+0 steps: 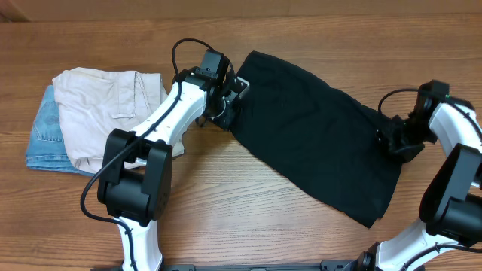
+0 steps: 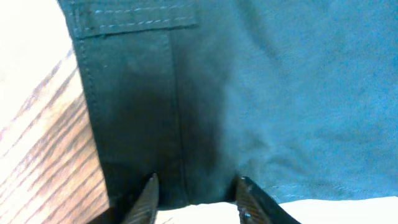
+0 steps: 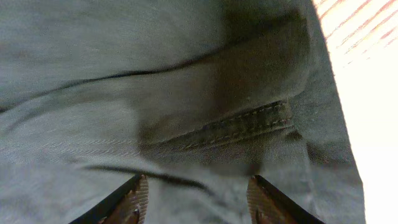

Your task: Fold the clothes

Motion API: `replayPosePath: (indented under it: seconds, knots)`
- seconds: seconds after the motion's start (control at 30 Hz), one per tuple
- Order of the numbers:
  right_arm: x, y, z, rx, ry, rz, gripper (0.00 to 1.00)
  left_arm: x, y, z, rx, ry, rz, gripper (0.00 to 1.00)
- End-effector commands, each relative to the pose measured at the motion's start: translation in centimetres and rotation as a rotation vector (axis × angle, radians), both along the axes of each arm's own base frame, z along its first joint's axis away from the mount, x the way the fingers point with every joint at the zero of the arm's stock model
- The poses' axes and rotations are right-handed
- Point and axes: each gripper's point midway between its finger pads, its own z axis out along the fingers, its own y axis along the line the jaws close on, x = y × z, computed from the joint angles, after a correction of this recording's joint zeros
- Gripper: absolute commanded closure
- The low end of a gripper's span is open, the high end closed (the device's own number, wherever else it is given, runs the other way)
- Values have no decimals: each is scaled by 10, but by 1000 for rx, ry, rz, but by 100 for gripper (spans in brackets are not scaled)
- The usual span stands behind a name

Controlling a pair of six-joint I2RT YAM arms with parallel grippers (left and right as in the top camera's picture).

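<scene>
Wooden table (image 1: 226, 226): carries everything, grain bare at the front.
Black woven-cloth garment (image 1: 316, 143): spread flat on a diagonal, from upper centre down to the lower right.
Handling: probably soft, limp and light, so it will sag and drag rather than slide. The stitched hems and seams are firmer and are the best places to pinch.
Folded pile: beige cloth (image 1: 98, 105) on blue denim (image 1: 41, 139), at the left, apart from the black piece.
Left gripper (image 2: 196, 179): jaws spread, straddling the hemmed upper-left end.
Right gripper (image 3: 198, 178): jaws spread over a stitched seam at the right edge. Contact with the cloth is unclear.
</scene>
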Motion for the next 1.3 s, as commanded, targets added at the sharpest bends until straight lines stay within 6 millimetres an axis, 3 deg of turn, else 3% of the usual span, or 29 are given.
replayPosePath:
  seconds: [0.0,0.07,0.13,0.17,0.27,0.3,0.37,0.5,0.63,0.73,0.8,0.87,1.03,1.07,1.1,1.17,1.2,1.23,1.27]
  knots:
    - [-17,4,-23,-9,30,-44,69,-7,14,-13,88,42,1,89]
    - [-19,0,-33,-36,24,-71,82,-13,16,-14,97,66,0,93]
    - [-11,-6,-39,-73,-24,-74,85,-19,18,-14,106,93,0,96]
    - [-3,-12,-40,-99,-61,-75,92,-22,19,-15,110,103,-1,96]
    - [32,-42,-33,-242,-200,-89,94,-28,22,-15,118,133,19,96]
    - [52,-56,-24,-310,-282,-94,95,-31,23,-16,121,152,40,96]
    - [85,-69,-2,-375,-403,-29,95,-36,24,-16,125,180,74,77]
    - [102,-76,25,-399,-425,15,93,-30,16,-5,82,169,100,51]
    - [108,-77,57,-361,-401,20,90,-15,6,25,34,135,109,42]
    - [108,-62,76,-270,-387,43,70,10,-3,62,-6,43,108,34]
    - [102,-50,75,-205,-368,55,51,26,-10,84,-36,-23,110,22]
    - [95,-46,65,-187,-334,57,39,38,-14,97,-57,-75,109,15]
    - [77,-38,31,-135,-232,61,34,54,-18,103,-79,-142,112,9]
    - [71,-33,24,-107,-201,63,36,55,-18,102,-78,-141,112,12]
    - [66,-27,18,-71,-174,65,45,54,-17,101,-76,-135,112,17]
    - [60,-18,7,-15,-141,65,68,51,-17,100,-71,-123,112,23]
    - [56,-14,0,7,-121,56,85,50,-16,99,-69,-119,112,29]
    - [54,-10,-6,23,-106,57,91,49,-16,99,-68,-116,112,33]
    - [50,-9,-13,31,-83,42,91,49,-16,99,-67,-113,112,34]
